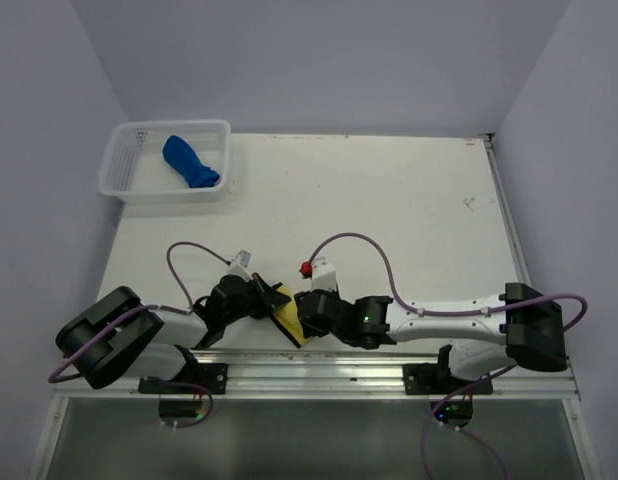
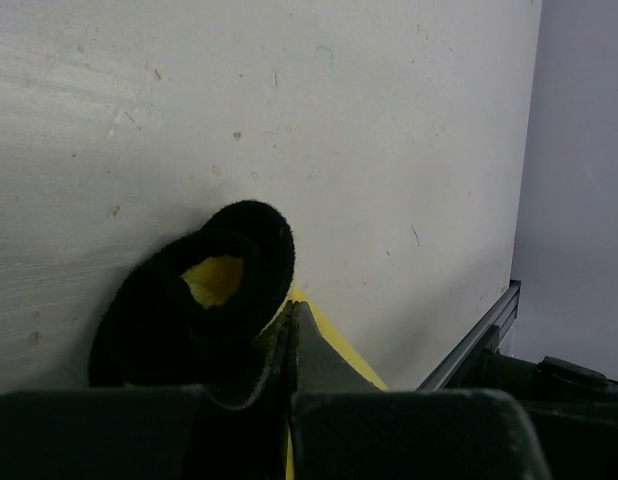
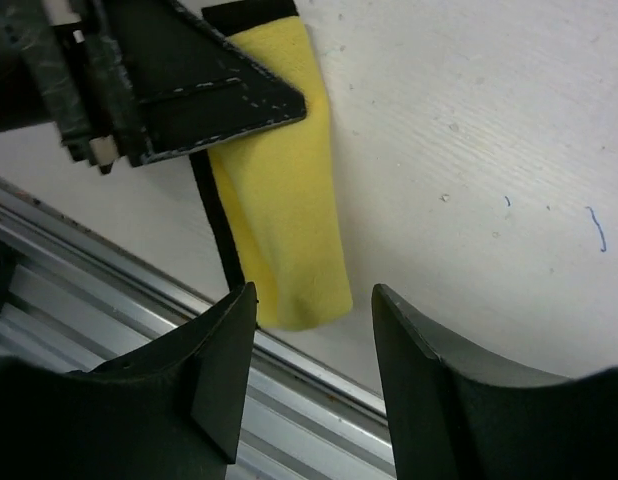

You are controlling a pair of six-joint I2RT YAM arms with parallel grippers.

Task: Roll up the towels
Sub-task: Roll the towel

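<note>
Found the yellow towel point(image 3: 284, 210) down at the near edge of the table point(image 1: 389, 200), just beside the metal rail point(image 3: 139, 300) and squeezed in between the two arms. Saw it partly rolled from the left wrist view: curled into a loose tube, dark edging on the outside, a bit of yellow showing down the middle. Spotted the blue towel point(image 1: 189, 162) well apart from all that, bunched up in the white basket point(image 1: 119, 170) at the far left corner.

Caught the left gripper point(image 2: 291, 325) pinched tight on the yellow towel, jaws fully together with a sliver of yellow cloth between them. Saw the right gripper point(image 3: 314, 300) with jaws spread, straddling the towel's near tip and holding nothing. Couldn't tell whether touching the cloth or just hovering over it.

Judged the towel as very light and totally floppy. Fleecy enough not to slip between pads, but zero stiffness, so probably keen to sag or uncurl on release. Nothing fragile about it.

Figured the best hold as across the whole rolled bundle near the middle, squeezing all the layers together. Wouldn't have gone for a single loose corner, for fear of just peeling one layer off. Worried a bit about clipping that rail with a finger on the near side, given so little room there.
</note>
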